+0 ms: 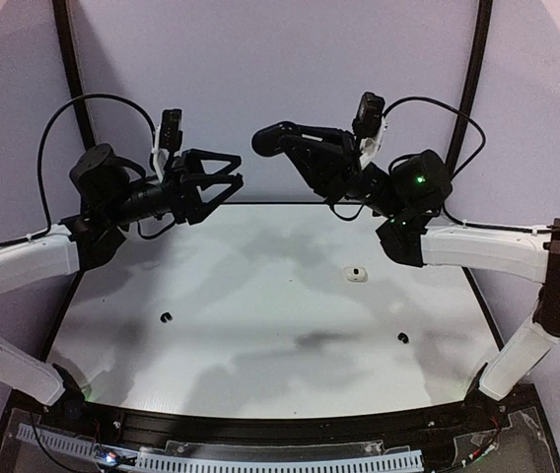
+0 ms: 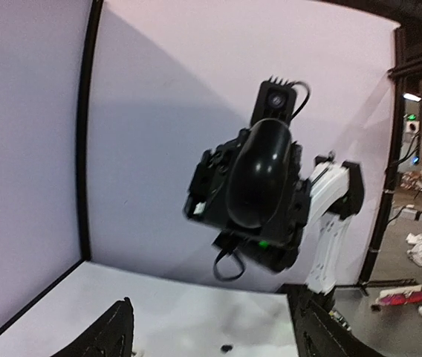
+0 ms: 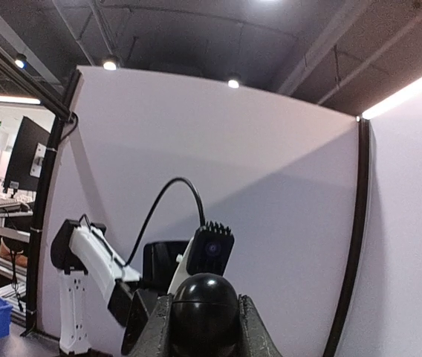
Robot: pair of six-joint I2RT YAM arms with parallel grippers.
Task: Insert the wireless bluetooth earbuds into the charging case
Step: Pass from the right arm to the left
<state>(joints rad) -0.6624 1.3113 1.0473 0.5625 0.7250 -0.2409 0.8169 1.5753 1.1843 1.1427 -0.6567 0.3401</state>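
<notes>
My right gripper [image 1: 282, 139] is raised above the table's far edge and shut on a black rounded charging case [image 1: 266, 140]. In the right wrist view the case [image 3: 203, 306] sits clamped between the fingers [image 3: 159, 331]. My left gripper [image 1: 239, 169] is open and empty, raised facing the right one with a gap between them. The left wrist view shows the case [image 2: 259, 175] head-on. Two black earbud nubs lie on the table, one at the left [image 1: 167, 317] and one at the right [image 1: 403, 338]. One nub shows in the left wrist view [image 2: 226, 347]. White earbuds are not clearly seen.
A small white object with a dark spot [image 1: 357, 274] lies right of the table's middle; I cannot tell what it is. The white table [image 1: 260, 325] is backed by a pale wall with black posts [image 1: 71, 69]. Cables loop over both arms.
</notes>
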